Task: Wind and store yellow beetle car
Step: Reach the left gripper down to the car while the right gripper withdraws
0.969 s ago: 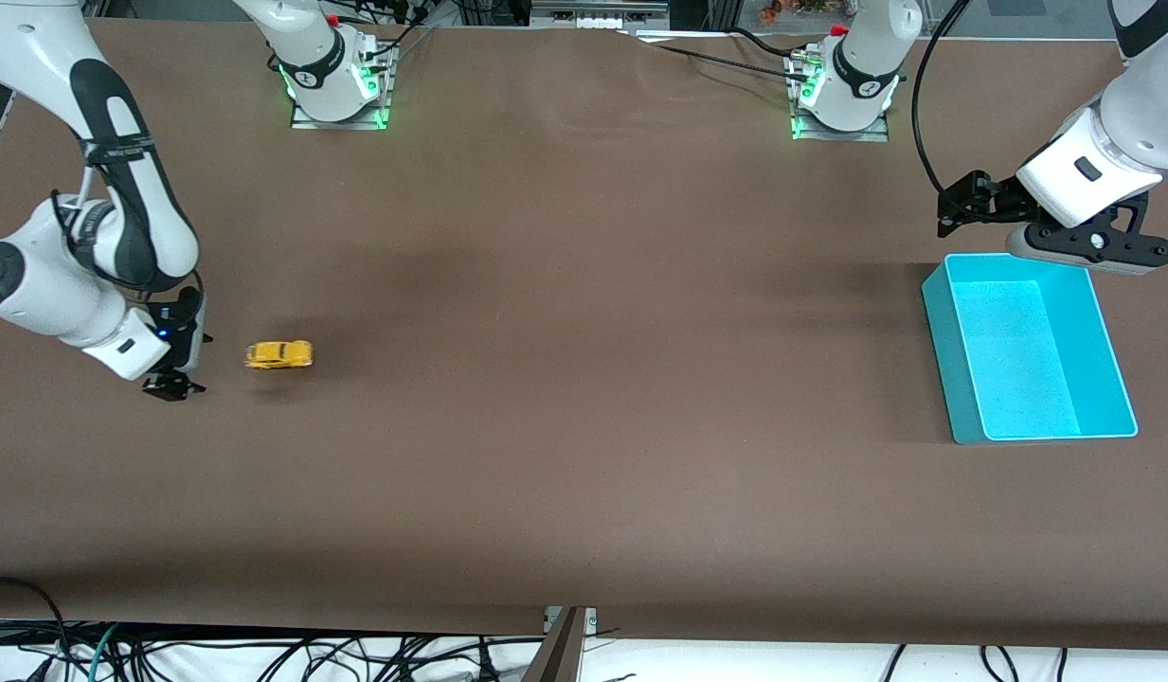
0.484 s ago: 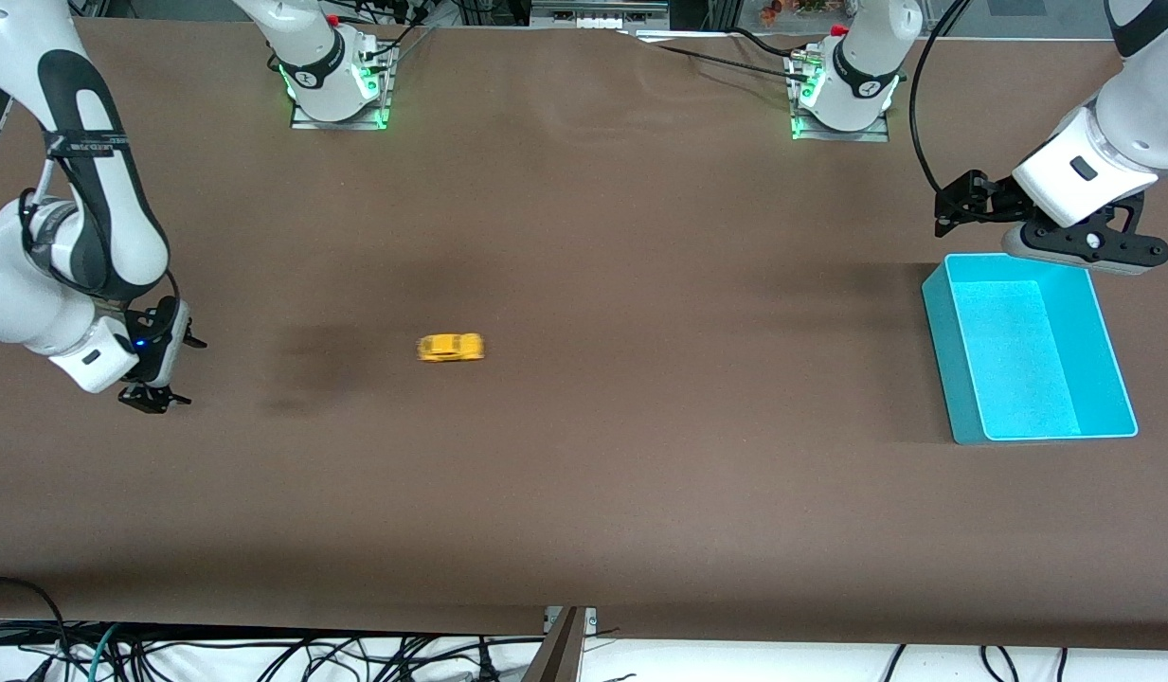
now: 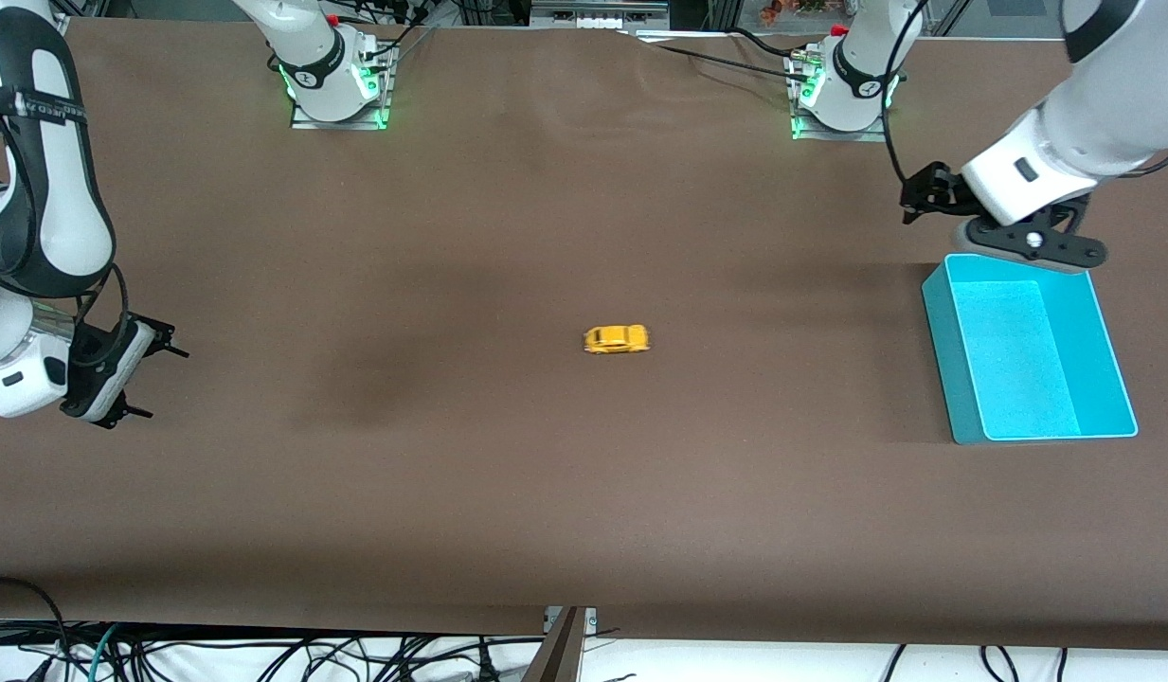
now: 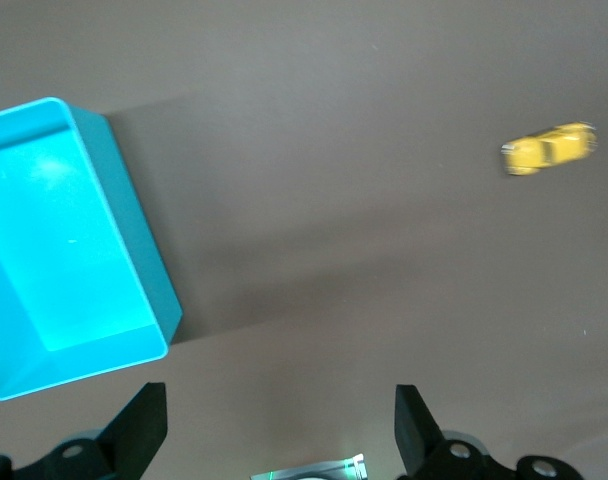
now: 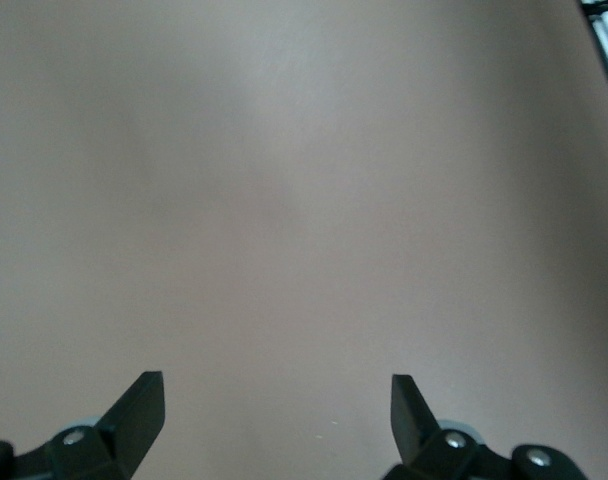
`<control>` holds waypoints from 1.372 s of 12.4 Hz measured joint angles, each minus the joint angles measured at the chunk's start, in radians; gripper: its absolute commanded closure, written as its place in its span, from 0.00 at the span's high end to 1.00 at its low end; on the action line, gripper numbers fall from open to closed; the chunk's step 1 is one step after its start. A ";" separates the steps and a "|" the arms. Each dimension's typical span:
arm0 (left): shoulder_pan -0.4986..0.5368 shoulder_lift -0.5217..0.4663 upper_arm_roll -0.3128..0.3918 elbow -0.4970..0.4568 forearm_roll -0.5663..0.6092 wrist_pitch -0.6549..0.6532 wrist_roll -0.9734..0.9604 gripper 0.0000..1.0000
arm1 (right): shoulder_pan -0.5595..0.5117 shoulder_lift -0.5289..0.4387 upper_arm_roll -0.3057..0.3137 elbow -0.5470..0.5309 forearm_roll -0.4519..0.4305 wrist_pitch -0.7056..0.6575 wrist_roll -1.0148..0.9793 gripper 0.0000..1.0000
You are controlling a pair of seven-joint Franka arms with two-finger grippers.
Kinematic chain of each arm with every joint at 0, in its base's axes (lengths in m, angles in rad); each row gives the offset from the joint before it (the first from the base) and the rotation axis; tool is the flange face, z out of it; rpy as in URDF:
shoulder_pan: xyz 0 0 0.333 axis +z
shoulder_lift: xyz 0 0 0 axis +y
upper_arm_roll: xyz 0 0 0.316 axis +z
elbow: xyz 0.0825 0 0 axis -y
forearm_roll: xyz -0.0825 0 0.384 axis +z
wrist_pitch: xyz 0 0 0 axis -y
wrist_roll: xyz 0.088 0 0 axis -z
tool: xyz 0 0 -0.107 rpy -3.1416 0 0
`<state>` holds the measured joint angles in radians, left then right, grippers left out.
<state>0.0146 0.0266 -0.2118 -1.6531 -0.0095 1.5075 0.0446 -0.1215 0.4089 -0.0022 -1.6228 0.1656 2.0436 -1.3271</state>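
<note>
The yellow beetle car (image 3: 617, 339), freed a second earlier beside the right gripper (image 3: 134, 384) at that arm's end of the table (image 3: 508, 493), had rolled to mid-table under its own spring, heading toward the turquoise bin (image 3: 943, 350). The right gripper, fingers spread and empty, had drawn away; the left gripper (image 3: 972, 210), also wide open, hung over the bin's rim. Winding looked done, storing was still to come
</note>
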 measured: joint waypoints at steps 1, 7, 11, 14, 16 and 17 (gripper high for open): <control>-0.001 0.013 -0.016 0.000 0.000 -0.002 0.021 1.00 | 0.014 -0.007 0.001 0.022 0.000 -0.028 0.087 1.00; -0.001 0.203 -0.025 -0.003 -0.104 0.050 0.390 1.00 | 0.072 -0.082 0.044 0.076 0.000 -0.202 0.674 1.00; -0.021 0.382 -0.027 -0.006 -0.105 0.252 0.694 1.00 | 0.076 -0.123 0.095 0.094 -0.004 -0.291 0.920 1.00; -0.108 0.424 -0.029 -0.011 -0.082 0.351 0.783 1.00 | 0.076 -0.158 0.115 0.097 -0.033 -0.352 1.042 1.00; -0.148 0.433 -0.029 -0.050 -0.058 0.436 0.807 1.00 | 0.076 -0.188 0.128 0.097 -0.060 -0.392 1.115 1.00; -0.163 0.435 -0.029 -0.078 -0.052 0.481 0.814 1.00 | 0.076 -0.198 0.134 0.097 -0.068 -0.406 1.131 1.00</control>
<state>-0.1485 0.4615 -0.2411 -1.7307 -0.0614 1.9889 0.8586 -0.0457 0.2106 0.1315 -1.5255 0.0975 1.6375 -0.1963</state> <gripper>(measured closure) 0.000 0.000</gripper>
